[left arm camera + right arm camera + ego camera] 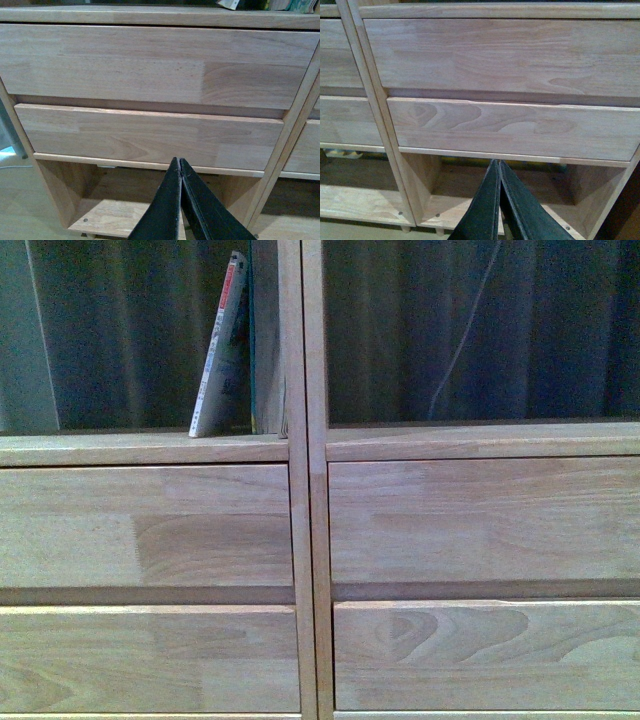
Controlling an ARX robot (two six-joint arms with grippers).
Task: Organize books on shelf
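Book (222, 345) leaned in shelf (140, 448) upper left bay, above left end effector (180, 165), both end effectors (499, 167) together, empty

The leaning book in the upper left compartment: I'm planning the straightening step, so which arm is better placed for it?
Probably left: the book stands in the left column, which the shut left gripper faces; the right gripper faces the right column.

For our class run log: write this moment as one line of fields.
book: leaning in shelf upper left compartment | left gripper: shut, empty | right gripper: shut, empty | both facing drawer fronts
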